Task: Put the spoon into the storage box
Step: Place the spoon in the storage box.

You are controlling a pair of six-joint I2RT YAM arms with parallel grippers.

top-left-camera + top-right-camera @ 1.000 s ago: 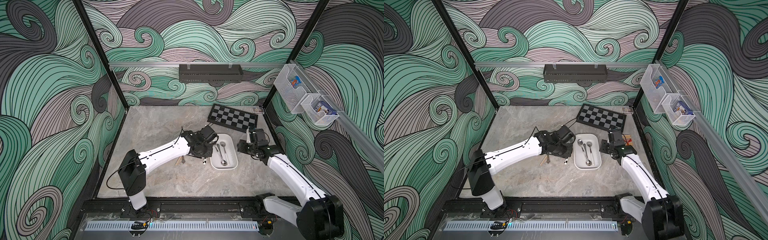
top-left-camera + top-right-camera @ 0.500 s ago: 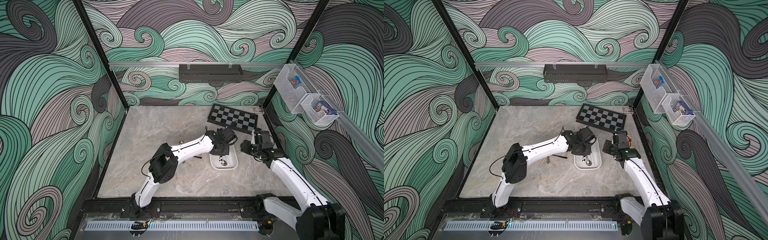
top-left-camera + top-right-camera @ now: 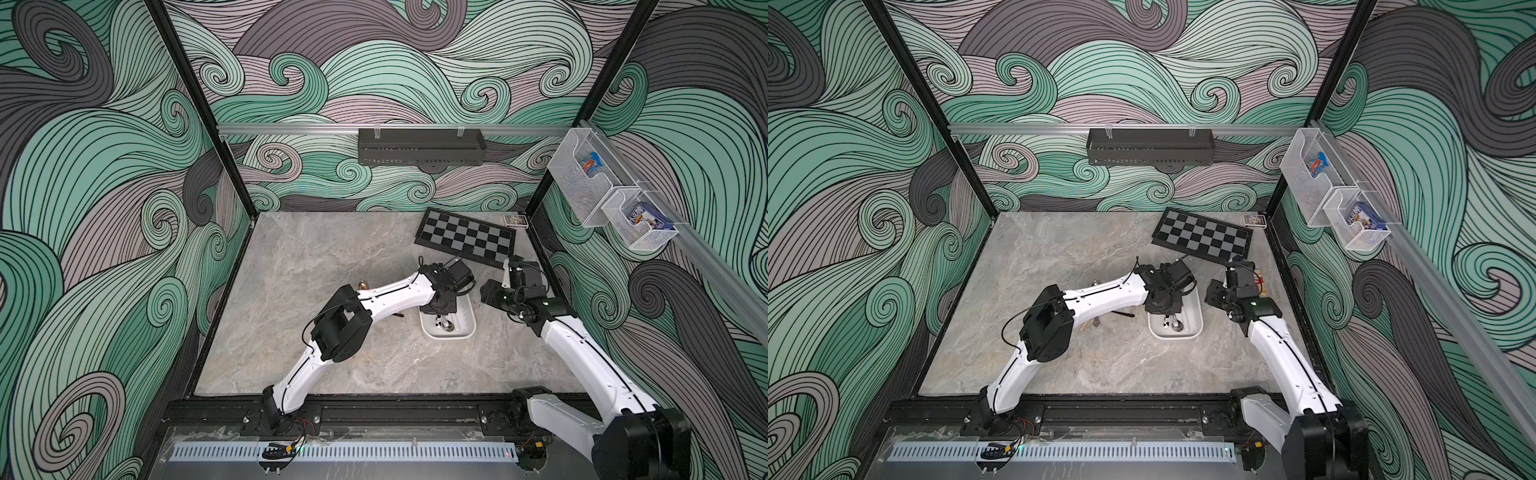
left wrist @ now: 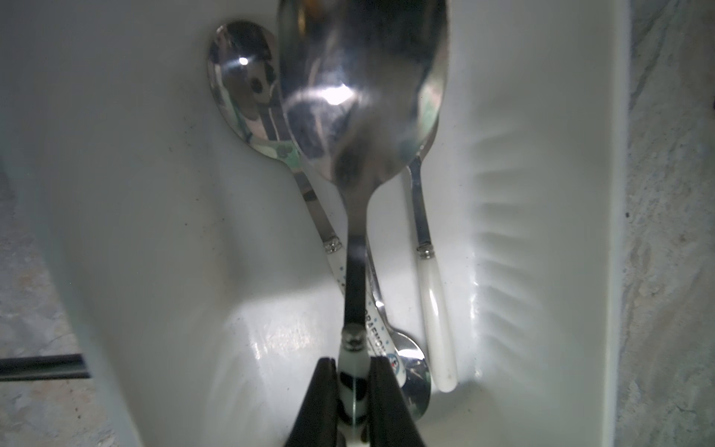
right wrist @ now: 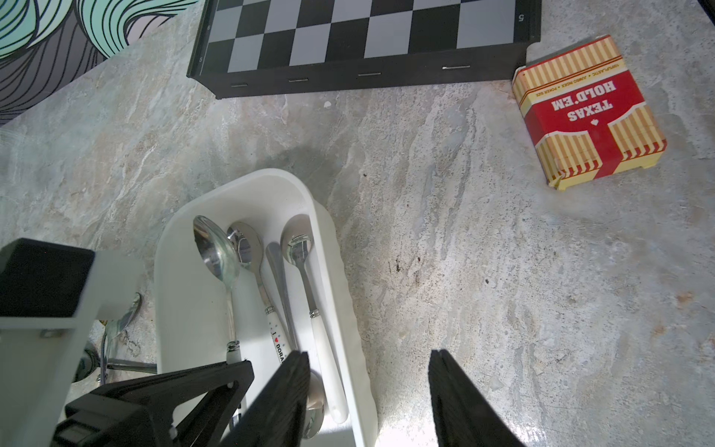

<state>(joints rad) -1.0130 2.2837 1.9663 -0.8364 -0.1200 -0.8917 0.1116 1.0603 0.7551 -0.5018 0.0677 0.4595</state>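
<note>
Left pincer (image 4: 351,377) grips spoon (image 4: 361,89) by handle, over storage box (image 4: 541,216). Right pincer (image 5: 367,362) spread wide, holds nothing, beside box.

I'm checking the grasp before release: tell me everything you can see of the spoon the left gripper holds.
The spoon has a large, shiny oval metal bowl, a slim metal neck, a small ringed collar and a white handle with black markings. The left gripper is shut on the handle just behind the collar. The spoon runs lengthwise within the white storage box, above three other spoons lying there; whether it touches them is unclear.
</note>
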